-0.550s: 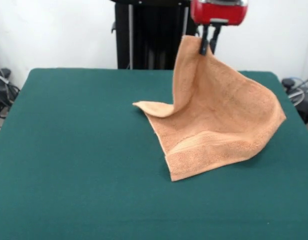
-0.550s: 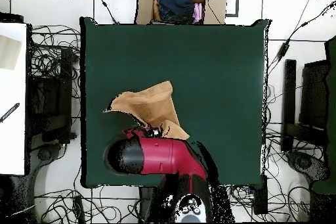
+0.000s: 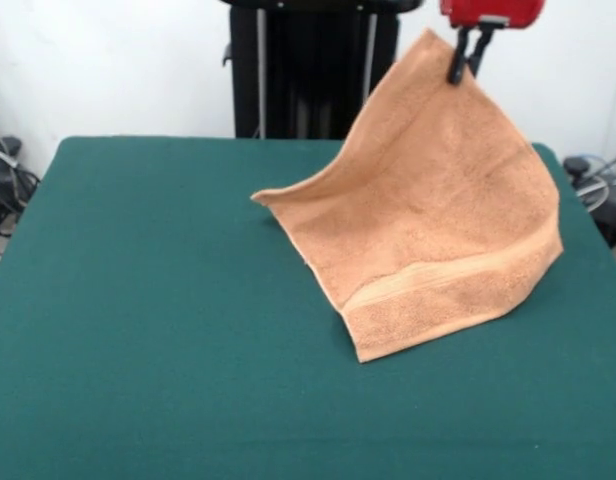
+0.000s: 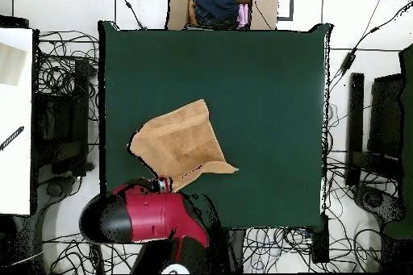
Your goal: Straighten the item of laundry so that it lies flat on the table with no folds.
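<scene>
In the front view the gripper (image 3: 465, 62) hangs from the red arm at the top edge, its dark jaws pinching an upper corner of the towel (image 3: 438, 225). The orange-tan cloth is lifted like a tent: its top corner is held high in the air, while its lower edge, with a woven band stripe, rests on the table (image 3: 138, 300) toward the right side of the picture. One corner sticks out to the left, just above the green surface. By my judgement the task is only partly done: the cloth is opened out and shows no heavy bunching, but most of it is off the table and it curves, so it has yet to be laid down and smoothed flat. In the overhead view the towel (image 4: 179, 144) sits in the lower left part of the table (image 4: 266, 78), close to the robot's side, with the red arm (image 4: 149, 215) just below it and the gripper (image 4: 164, 184) at the cloth's near corner. No brand, label or readable writing shows in either view.
</scene>
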`<act>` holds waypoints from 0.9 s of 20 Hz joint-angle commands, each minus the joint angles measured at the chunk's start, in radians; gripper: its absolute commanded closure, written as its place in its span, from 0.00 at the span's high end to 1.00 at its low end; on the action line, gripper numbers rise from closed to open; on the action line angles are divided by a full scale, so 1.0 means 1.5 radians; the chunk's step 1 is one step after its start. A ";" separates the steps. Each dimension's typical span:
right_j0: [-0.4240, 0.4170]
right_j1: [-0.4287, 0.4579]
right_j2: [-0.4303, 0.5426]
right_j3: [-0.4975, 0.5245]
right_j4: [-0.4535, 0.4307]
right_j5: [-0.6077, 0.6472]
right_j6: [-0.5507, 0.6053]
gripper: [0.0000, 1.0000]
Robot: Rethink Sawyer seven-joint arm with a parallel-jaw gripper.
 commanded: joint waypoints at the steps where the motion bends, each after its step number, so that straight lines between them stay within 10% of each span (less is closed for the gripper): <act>1: 0.025 0.027 -0.056 0.049 0.037 -0.061 0.233 0.00; 18: 0.043 0.076 -0.116 0.077 0.068 -0.178 0.255 0.00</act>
